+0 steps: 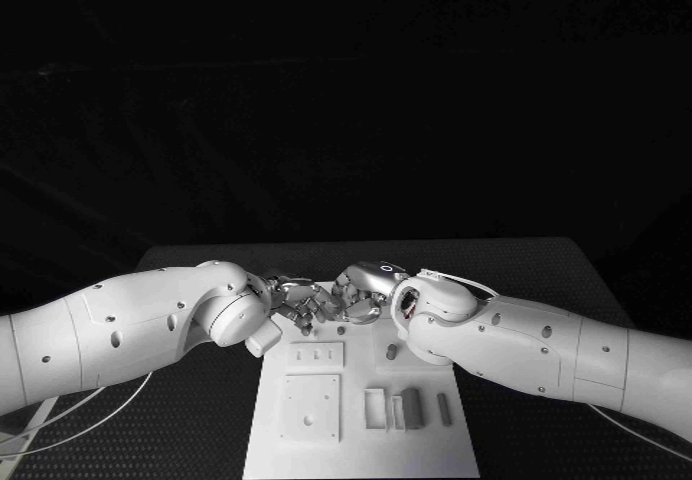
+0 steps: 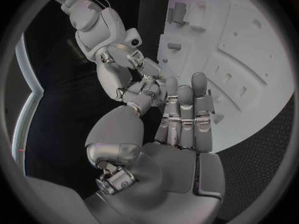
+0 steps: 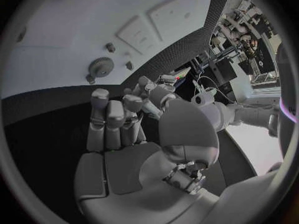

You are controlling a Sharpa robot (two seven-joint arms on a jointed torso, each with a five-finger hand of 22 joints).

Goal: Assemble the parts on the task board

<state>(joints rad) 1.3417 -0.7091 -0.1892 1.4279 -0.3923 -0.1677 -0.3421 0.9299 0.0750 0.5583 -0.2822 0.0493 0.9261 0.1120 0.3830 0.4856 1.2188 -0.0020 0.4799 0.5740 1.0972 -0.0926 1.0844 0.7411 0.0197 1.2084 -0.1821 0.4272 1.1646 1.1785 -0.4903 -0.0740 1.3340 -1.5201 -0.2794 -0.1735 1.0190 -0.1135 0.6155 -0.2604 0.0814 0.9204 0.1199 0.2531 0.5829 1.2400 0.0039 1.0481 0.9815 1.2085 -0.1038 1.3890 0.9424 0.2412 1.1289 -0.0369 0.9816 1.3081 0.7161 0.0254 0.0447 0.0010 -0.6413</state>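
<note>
Both hands (image 1: 329,300) meeting, task board (image 1: 361,440) just beside

Head view is dim overall: background behind the table (image 1: 534,262) is near-black w/ no detail. Light falls from above, so the task board (image 1: 433,440) and the tops of both white arms read bright; arm undersides go grey. Soft shadow sits under the left hand (image 1: 299,303) and right hand (image 1: 364,298) where they meet, and fine detail there is hard to read. Slight specular glints on the silver fingers. Wrist views: strong fisheye, straight board edges bend, dark vignette round each circle, rim soft. Brightest patch is the lit room at the edge of the right wrist view.
</note>
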